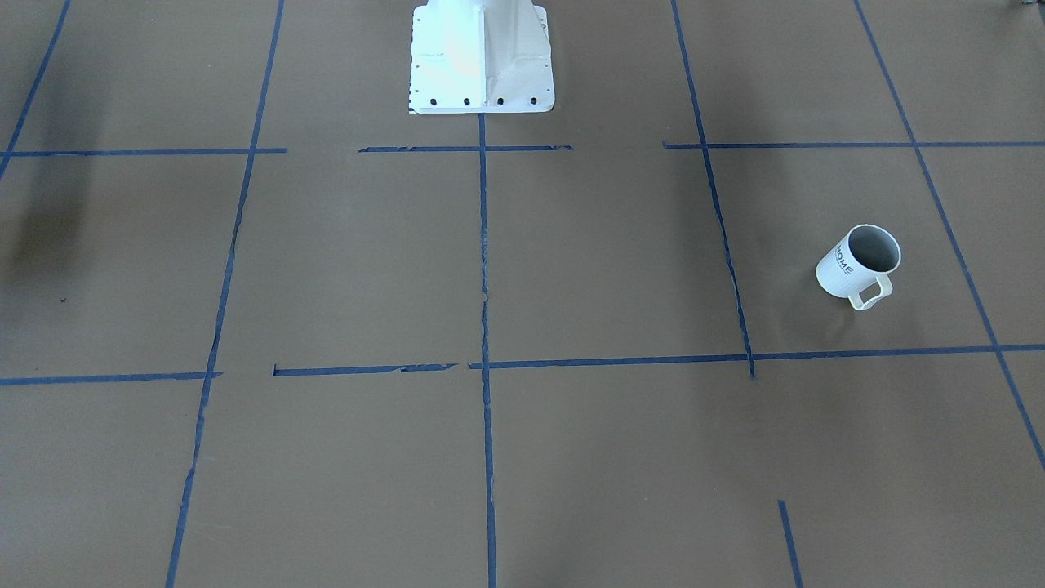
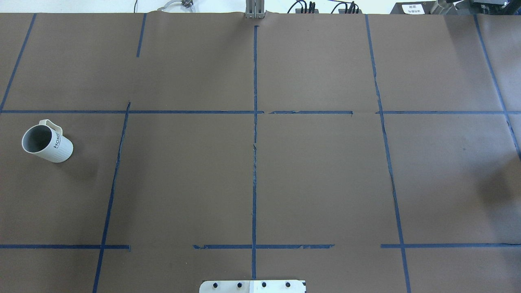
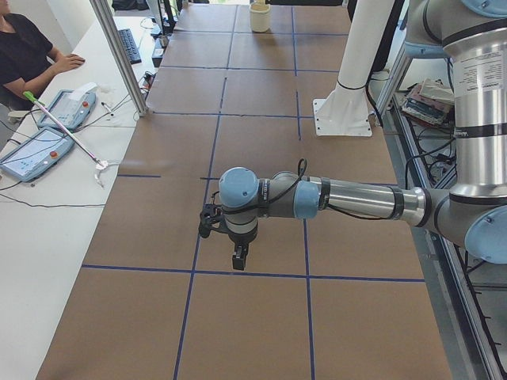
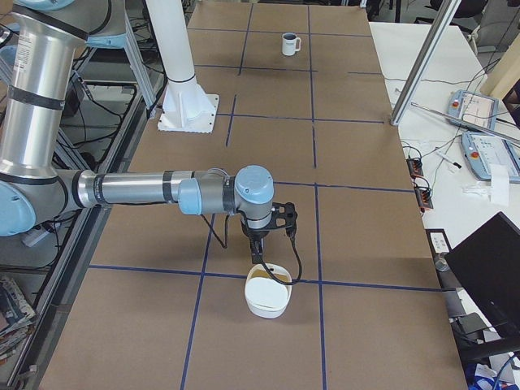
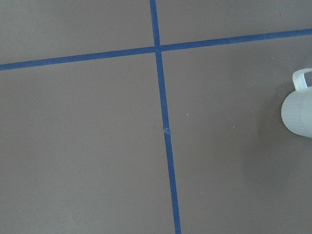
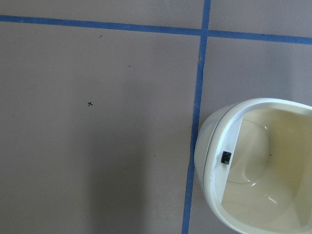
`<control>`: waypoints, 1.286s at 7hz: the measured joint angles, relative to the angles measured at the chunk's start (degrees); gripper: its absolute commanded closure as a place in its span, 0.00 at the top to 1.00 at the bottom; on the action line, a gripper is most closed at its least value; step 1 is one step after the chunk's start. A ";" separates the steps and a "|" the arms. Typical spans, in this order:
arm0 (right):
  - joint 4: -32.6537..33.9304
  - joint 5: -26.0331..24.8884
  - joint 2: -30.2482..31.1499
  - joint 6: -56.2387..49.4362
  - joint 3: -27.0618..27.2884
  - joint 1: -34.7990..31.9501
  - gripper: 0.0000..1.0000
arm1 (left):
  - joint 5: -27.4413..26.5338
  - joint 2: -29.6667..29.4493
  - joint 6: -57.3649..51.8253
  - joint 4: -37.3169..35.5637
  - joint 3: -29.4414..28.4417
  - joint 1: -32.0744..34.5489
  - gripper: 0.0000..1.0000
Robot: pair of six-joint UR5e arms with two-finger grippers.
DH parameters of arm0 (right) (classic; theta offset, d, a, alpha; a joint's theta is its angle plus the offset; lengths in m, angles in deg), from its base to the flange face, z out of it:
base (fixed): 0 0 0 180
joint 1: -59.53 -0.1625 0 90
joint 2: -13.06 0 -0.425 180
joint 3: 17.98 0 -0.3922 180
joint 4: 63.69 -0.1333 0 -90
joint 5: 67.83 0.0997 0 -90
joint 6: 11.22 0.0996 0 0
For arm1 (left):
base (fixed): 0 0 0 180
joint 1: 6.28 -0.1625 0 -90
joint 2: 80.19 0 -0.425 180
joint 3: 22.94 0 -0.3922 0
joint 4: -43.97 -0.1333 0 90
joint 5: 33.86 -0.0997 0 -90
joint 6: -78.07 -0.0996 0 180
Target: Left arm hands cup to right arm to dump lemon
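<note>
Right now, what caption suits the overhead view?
White HOME cup stands upright at the far left of a brown table gridded with blue tape.

Left arm (image 3: 356,199) and right arm (image 4: 130,189) extend horizontally.

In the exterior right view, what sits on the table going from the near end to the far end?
white bowl → white pedestal base → cup. The gripper that hangs over the bowl's far rim overlaps it, so it is left out.
</note>
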 measured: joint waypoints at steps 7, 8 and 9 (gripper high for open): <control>-4.06 0.73 -0.06 0.24 -0.19 0.21 1.00 | 0.56 1.45 -0.39 3.67 0.09 -0.36 1.00; -4.59 0.73 -0.06 0.43 -0.22 0.33 1.00 | 0.59 2.26 -0.24 6.24 0.01 -1.57 1.00; -4.79 0.73 -0.07 0.51 -0.22 0.63 1.00 | 0.62 2.45 1.90 9.41 -0.19 -4.05 1.00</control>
